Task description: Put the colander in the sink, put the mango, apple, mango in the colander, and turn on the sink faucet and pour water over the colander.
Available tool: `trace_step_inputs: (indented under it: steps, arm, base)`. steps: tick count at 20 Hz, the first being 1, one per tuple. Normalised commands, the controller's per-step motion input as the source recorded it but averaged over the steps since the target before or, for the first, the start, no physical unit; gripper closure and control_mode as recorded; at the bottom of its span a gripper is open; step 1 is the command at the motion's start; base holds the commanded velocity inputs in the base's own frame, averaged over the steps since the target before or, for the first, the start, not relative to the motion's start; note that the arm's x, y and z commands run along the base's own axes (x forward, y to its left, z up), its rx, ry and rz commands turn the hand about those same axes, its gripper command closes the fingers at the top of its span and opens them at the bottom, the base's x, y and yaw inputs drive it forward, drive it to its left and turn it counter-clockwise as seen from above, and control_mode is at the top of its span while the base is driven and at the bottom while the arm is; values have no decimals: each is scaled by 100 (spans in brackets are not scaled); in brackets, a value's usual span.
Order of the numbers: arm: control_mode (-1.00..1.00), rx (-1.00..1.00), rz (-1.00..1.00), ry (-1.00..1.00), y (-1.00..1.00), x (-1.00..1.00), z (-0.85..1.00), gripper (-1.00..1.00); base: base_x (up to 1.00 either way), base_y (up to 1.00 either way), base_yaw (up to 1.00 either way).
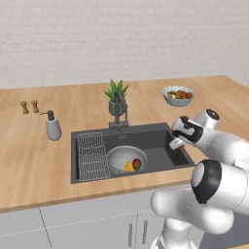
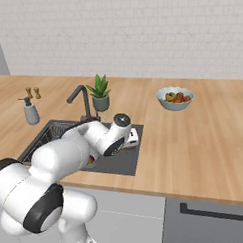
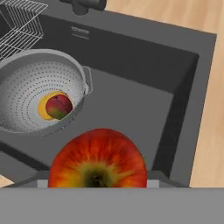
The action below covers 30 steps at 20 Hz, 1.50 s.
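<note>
A red and yellow apple [image 3: 97, 159] fills the low middle of the hand view, and my gripper [image 1: 176, 143] is shut on it above the right part of the sink [image 1: 160, 141]. The colander [image 1: 125, 159] sits in the sink's left-middle, beside the wire rack [image 1: 92, 155]. Inside it lie two mangoes, one yellow and one red-green, also clear in the hand view as the mangoes [image 3: 54, 106] at the bottom of the colander [image 3: 26, 83]. The sink faucet [image 1: 119, 109] stands behind the basin with its spout over it. No water shows.
A pale bowl of fruit [image 1: 178, 95] stands on the wooden counter at the back right. A potted plant [image 1: 116, 95] is behind the faucet, with a soap pump [image 1: 52, 126] and two small shakers [image 1: 29, 107] to the left.
</note>
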Motion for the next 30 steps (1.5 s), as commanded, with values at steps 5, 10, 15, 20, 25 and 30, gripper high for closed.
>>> trace_step_inputs:
  steps: [5,10,15,20,25,30]
  arm:
    - [-100,4,25,0,100,0,17,100]
    - [-100,0,22,0,100,0,-6,100]
    - [-100,0,16,2,91,10,-35,100]
    - [-100,0,7,10,55,45,-59,100]
    - [-100,0,2,10,26,61,-41,100]
    - [-100,2,1,10,17,56,-32,100]
  base:
    - [0,0,0]
    - [0,0,0]
    - [0,0,0]
    - [0,0,0]
    - [0,0,0]
    - [0,0,0]
